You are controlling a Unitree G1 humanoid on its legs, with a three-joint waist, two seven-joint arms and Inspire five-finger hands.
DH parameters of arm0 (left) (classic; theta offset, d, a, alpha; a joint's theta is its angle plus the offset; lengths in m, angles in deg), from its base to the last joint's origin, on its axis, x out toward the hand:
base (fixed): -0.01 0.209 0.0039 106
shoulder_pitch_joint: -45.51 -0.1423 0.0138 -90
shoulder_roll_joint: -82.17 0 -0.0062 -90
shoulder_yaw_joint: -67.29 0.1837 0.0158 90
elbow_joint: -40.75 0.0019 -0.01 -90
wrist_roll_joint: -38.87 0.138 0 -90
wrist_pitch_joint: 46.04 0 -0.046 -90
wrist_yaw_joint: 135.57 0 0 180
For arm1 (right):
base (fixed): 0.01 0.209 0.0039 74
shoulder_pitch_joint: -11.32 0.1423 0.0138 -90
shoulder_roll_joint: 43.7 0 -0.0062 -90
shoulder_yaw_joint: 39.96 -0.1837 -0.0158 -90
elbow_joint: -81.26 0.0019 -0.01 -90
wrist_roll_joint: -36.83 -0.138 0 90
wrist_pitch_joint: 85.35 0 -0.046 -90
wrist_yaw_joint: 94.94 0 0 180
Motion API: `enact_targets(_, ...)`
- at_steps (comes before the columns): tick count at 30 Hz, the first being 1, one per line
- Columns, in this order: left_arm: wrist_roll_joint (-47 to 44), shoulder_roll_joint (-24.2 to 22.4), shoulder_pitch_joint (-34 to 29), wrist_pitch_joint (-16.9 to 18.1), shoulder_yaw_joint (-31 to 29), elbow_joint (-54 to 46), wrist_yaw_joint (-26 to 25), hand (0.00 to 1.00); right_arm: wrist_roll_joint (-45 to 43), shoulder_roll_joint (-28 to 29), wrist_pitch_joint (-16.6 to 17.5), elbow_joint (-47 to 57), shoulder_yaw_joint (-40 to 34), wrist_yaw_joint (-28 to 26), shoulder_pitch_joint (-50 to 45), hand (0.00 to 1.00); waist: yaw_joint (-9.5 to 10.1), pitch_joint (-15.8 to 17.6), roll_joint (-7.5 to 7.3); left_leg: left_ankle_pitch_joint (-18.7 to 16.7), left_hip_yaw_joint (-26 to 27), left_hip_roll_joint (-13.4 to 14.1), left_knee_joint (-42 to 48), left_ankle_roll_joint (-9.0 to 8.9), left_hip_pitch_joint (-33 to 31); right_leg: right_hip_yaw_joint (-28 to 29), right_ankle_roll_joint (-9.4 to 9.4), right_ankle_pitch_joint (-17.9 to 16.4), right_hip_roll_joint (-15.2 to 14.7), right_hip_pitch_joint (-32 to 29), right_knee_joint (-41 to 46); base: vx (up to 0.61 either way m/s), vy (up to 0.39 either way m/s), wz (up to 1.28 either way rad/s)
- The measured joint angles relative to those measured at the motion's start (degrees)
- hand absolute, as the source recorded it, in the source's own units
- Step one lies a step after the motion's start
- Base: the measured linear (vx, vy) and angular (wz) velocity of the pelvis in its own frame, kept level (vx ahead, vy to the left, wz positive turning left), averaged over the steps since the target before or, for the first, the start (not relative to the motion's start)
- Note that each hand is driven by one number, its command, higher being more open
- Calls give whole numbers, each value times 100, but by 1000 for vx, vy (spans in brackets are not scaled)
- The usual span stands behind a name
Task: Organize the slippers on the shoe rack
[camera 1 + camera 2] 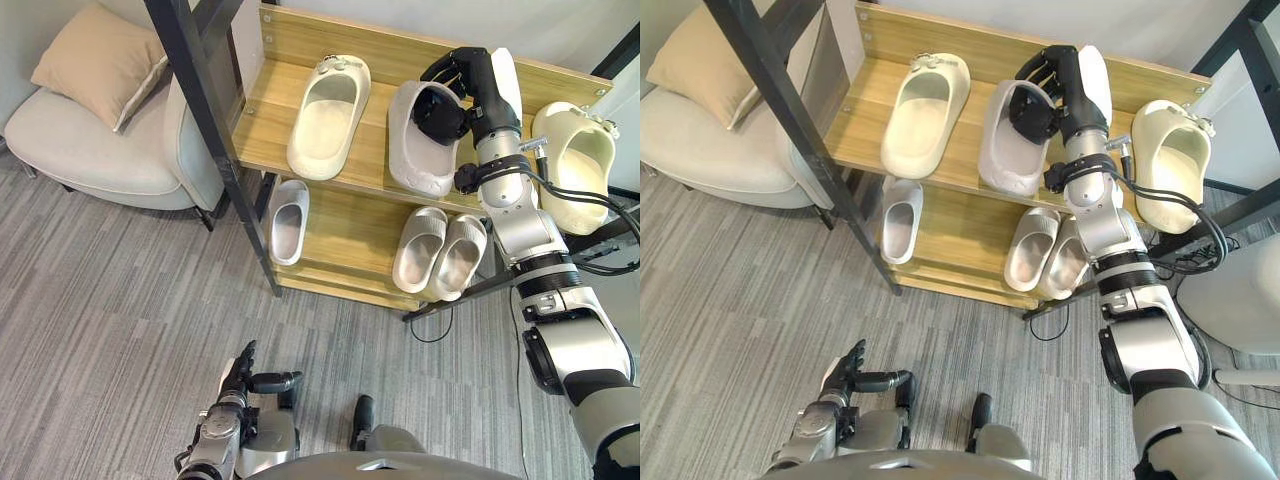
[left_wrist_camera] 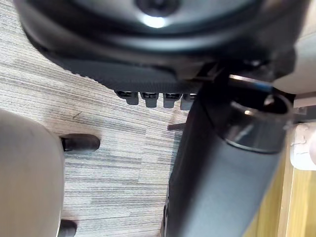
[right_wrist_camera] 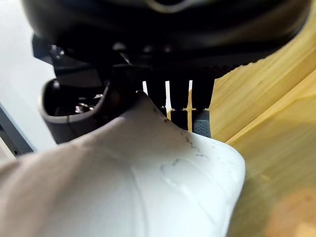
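Note:
A pale grey slipper [image 1: 420,145] lies on the wooden top shelf [image 1: 262,130] of the shoe rack, toe towards me. My right hand [image 1: 448,88] is closing on its far rim, fingers curled over the edge and thumb inside the opening. The right wrist view shows the slipper [image 3: 148,187] close under the fingers [image 3: 200,106], with shelf wood beside it. A cream slipper [image 1: 328,115] rests to its left and another cream one [image 1: 575,165] to its right. My left hand [image 1: 238,385] hangs low over the carpet, fingers straight and holding nothing.
On the lower shelf sit a small white slipper [image 1: 288,220] and a pale pair [image 1: 440,252]. A black slanted rack post [image 1: 205,120] crosses in front of the shelves. A grey armchair [image 1: 90,140] with a tan cushion [image 1: 98,60] stands on the left.

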Motion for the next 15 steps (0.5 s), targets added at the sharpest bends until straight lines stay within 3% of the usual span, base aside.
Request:
enact_targets(10, 73, -7, -23, -107, -64, 59, 9, 100, 17, -24, 109, 2395, -203, -90, -1649, 0, -230, -12, 17, -63, 158, 63, -2, -45, 156, 133, 3, -2, -7, -4, 178, -31, 12, -9)
enact_targets(15, 186, -85, -37, -127, -114, 179, 14, 100, 38, -21, 356, 3510, -719, -37, -2329, 0, -354, -96, 132, -58, 158, 67, -2, -39, 161, 133, 3, -3, 1, 1, 174, 0, 0, 0)
